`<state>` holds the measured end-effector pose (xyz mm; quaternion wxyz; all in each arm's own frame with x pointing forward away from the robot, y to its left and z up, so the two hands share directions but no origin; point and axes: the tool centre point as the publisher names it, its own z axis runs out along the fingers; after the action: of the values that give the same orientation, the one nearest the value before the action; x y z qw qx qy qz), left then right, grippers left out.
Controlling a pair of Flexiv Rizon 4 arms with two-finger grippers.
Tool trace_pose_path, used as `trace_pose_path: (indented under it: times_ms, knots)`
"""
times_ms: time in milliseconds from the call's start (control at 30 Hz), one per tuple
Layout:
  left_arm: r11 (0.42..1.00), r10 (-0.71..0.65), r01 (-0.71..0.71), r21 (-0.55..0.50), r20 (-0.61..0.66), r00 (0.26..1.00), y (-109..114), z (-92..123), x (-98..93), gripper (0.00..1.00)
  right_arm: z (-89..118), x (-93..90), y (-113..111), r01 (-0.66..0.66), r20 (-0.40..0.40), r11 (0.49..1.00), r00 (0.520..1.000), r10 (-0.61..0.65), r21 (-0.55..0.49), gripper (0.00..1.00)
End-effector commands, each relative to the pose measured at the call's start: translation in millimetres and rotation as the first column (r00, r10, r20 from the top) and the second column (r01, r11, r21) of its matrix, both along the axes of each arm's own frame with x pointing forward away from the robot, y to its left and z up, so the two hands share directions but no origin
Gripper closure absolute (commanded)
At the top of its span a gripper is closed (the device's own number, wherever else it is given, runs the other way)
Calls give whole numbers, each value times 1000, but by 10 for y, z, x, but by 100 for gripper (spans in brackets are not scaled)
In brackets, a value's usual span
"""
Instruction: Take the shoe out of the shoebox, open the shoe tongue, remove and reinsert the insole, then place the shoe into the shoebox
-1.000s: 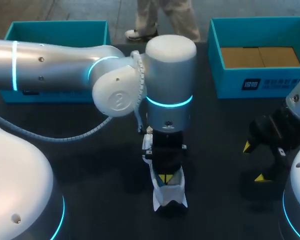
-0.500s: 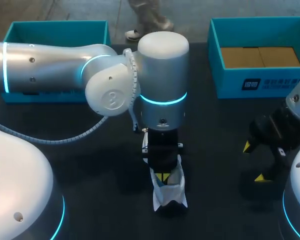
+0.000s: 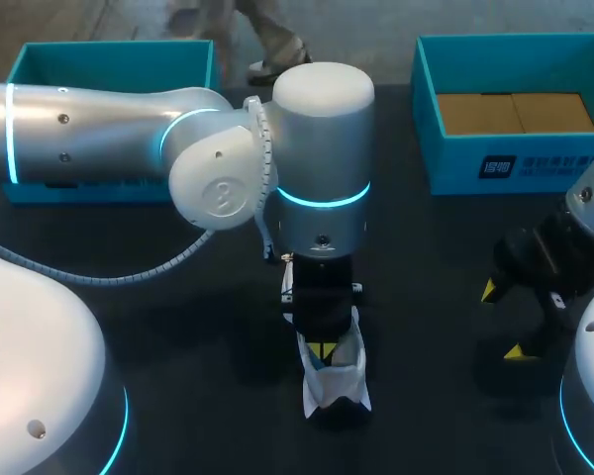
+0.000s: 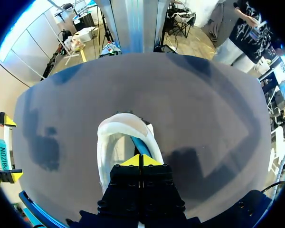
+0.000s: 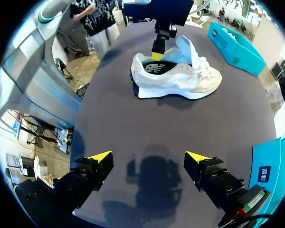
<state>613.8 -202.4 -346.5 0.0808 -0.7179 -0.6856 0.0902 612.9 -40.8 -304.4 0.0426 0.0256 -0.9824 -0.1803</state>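
the white shoe stands on its sole mid table. the left gripper is pinched together in its opening by the blue insole, can't tell if it's gripping it, and the right gripper is spread wide, well apart. the shoe's probably light with a soft upper, so i'd grab the thin bendy insole at its heel edge.

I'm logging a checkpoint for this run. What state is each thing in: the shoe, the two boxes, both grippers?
shoe: out of the boxes, upright on its sole on the table, tongue raised.
left gripper: shut, tips inside the shoe's opening.
right gripper: open, empty, over the table.
left box: open.
right box: open, brown card inside.
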Motion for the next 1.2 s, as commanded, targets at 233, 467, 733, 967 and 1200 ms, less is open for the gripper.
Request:
trace_pose_path:
  times_ms: [233, 467, 733, 967, 1200]
  knots:
    - [1000, -18, 18, -1, -22, 1000, -36, 0, 107, 100, -5, -9, 5, 1, 2, 1000, 1000, -1, -3, 0]
    - [998, -49, 52, 45, -74, 996, -89, -68, 171, 100, -5, -9, 5, 1, 2, 1000, 1000, -1, -3, 0]
    - [990, -106, 117, 81, -128, 986, -159, -213, 106, 100, -5, -9, 5, 1, 2, 1000, 1000, -1, -3, 0]
    - [981, -142, 159, 114, -140, 980, -139, -146, 72, 100, -5, -9, 5, 1, 2, 1000, 1000, -1, -3, 0]
    - [979, -150, 165, 117, -124, 981, -38, 17, -7, 100, -5, -9, 5, 1, 2, 1000, 1000, -1, -3, 0]
